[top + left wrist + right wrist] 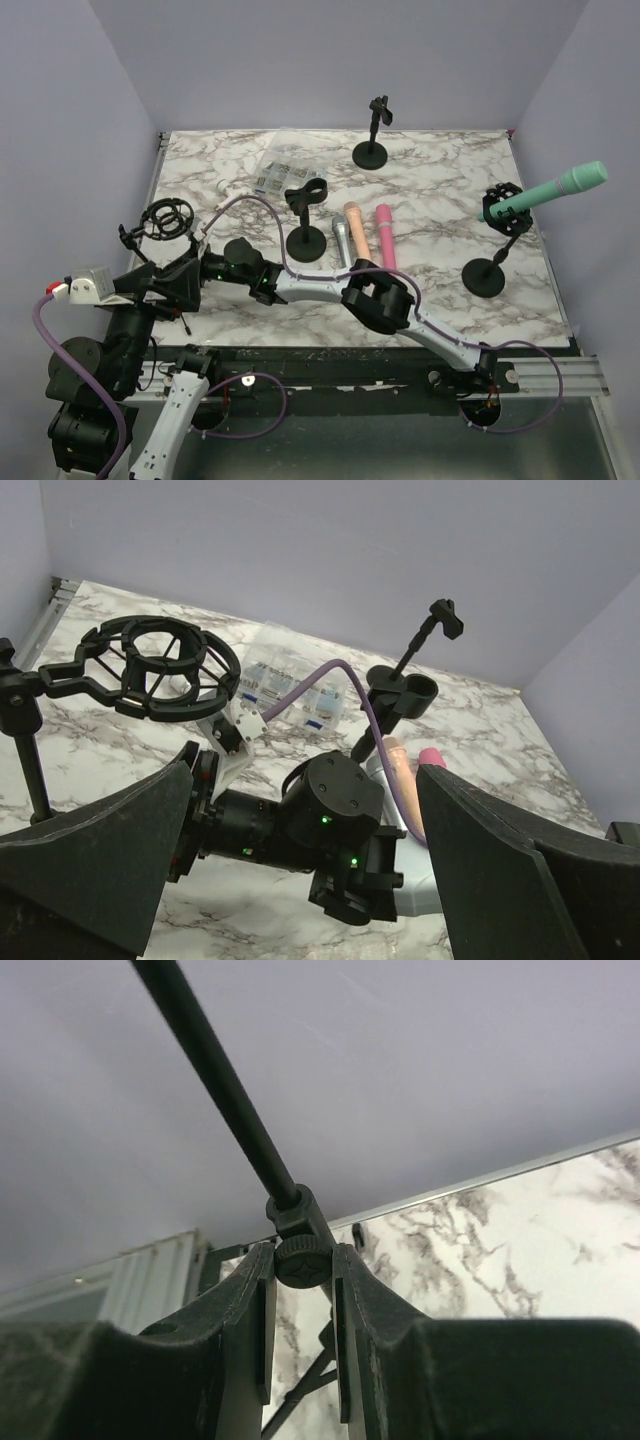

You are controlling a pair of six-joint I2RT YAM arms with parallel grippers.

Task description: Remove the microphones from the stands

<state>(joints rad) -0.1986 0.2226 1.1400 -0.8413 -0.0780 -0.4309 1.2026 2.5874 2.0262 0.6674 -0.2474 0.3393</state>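
Observation:
A green microphone (548, 190) sits tilted in the black shock mount of the stand (487, 275) at the table's right. Both grippers are far from it, at the left. My right gripper (303, 1263) is shut on a small black knob (302, 1260) on the pole of the left stand, whose shock mount (170, 218) is empty; in the top view this gripper (150, 268) is partly hidden. My left gripper (305, 780) is open and empty, its fingers well above the right arm's wrist (330, 815), and it shows in the top view (190, 280).
A stand with an empty clip (305, 195) is at the centre, and a small stand (372, 152) at the back. Silver (341, 240), peach (353, 228) and pink (385, 235) microphones lie on the marble. A clear plastic packet (282, 172) lies behind.

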